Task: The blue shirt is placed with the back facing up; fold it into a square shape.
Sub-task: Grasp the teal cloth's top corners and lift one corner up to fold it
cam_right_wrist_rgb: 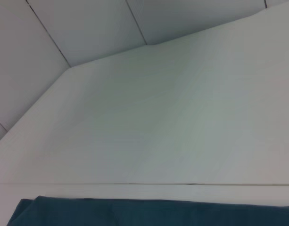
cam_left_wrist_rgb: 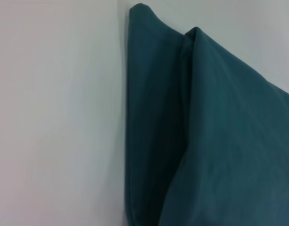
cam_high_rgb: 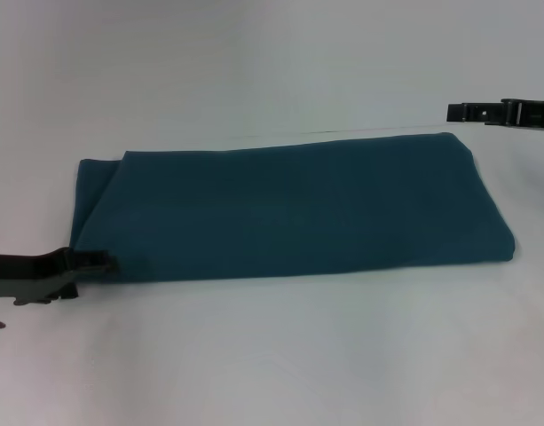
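Lying folded long on table (cam_high_rgb: 272, 355): shirt (cam_high_rgb: 289, 213) | left hand (cam_high_rgb: 98, 261) at 8 o'clock corner, grip unclear | right hand (cam_high_rgb: 458, 112) at 2 o'clock, apart, grip unclear

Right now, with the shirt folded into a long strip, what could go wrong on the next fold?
1. The left tool sits at the near left corner of the blue shirt, where the left wrist view shows stacked layers; it may pinch only the top one, so the fold could come apart.
2. The right tool hangs off the shirt beyond its far right corner; with that end unheld, a pull from the left might drag the whole strip across the white table.
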